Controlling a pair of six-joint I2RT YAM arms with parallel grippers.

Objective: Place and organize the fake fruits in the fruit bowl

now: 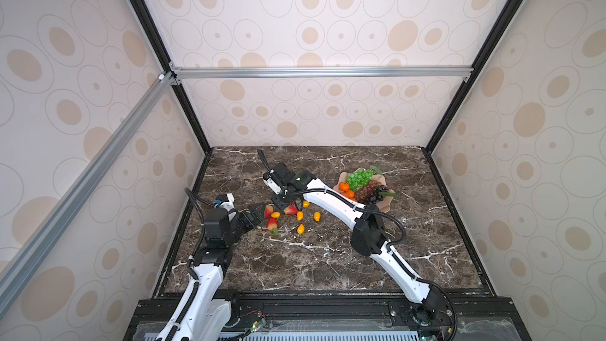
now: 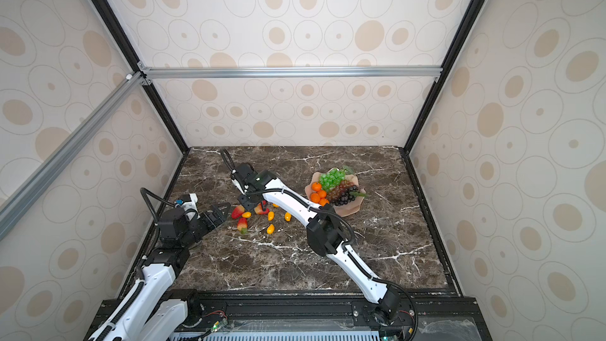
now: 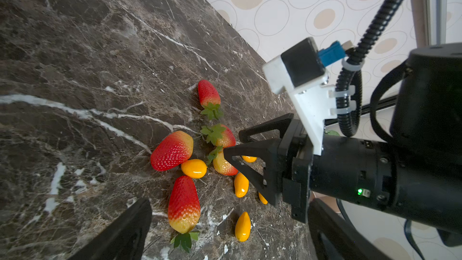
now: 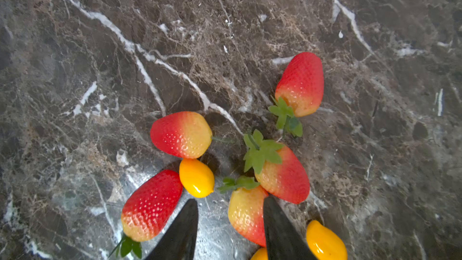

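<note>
Several strawberries and kumquats lie clustered on the marble at centre left. My right gripper (image 1: pixel 288 205) (image 4: pixel 230 201) is above them, partly open and closing, not yet around a strawberry (image 4: pixel 246 213) (image 3: pixel 223 165). Neither finger (image 4: pixel 281 231) touches a strawberry yet. My left gripper (image 1: pixel 255 215) (image 3: pixel 225 233) stands wide open and empty just left of the cluster, near another strawberry (image 3: pixel 184 203) and a kumquat (image 3: pixel 242 226). The fruit bowl (image 1: pixel 384 206) (image 2: pixel 350 211) at right holds green grapes (image 1: pixel 359 178), dark grape bunches (image 1: pixel 372 193) and tangerines (image 1: pixel 344 186).
Enclosure walls ring the marble table (image 1: pixel 328 257). The right arm (image 1: pixel 331 201) stretches diagonally across the middle, passing close by the bowl's near-left rim. Loose kumquats (image 1: pixel 316 216) lie just beside that arm.
</note>
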